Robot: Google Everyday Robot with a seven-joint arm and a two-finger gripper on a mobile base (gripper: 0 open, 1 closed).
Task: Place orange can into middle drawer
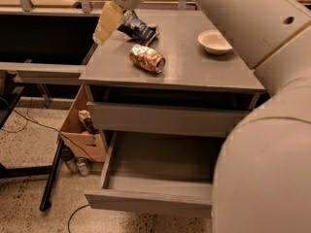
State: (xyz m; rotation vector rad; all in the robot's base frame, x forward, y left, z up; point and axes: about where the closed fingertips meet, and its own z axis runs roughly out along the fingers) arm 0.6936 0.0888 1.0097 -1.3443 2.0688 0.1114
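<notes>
The camera view takes in a grey cabinet top [194, 69] from above. The orange can [147, 58] lies on its side there, left of centre and towards the near edge. Its long axis runs diagonally from far left to near right, and its silvery round end points to the near right, towards the front edge. Nothing touches it.

The gripper [103, 32] hangs over the far left corner of the top, slanting down to the left. It is just beside a dark blue snack bag [138, 28] and well apart from the can. I cannot tell whether it is open or closed. It is clear of the can.

A pale bowl [214, 41] sits upright at the far right of the top. Below the top, a flat grey drawer front [165, 119] shows only its face.

Under that, the middle drawer [160, 159] stands pulled out towards the near side, showing its bare floor and side walls.

The robot's large pale arm [265, 130] fills the right side and hides the drawer's right end. A cardboard box [80, 135] stands on the floor to the left of the cabinet, with two dull silver cans [77, 165] beside it.
</notes>
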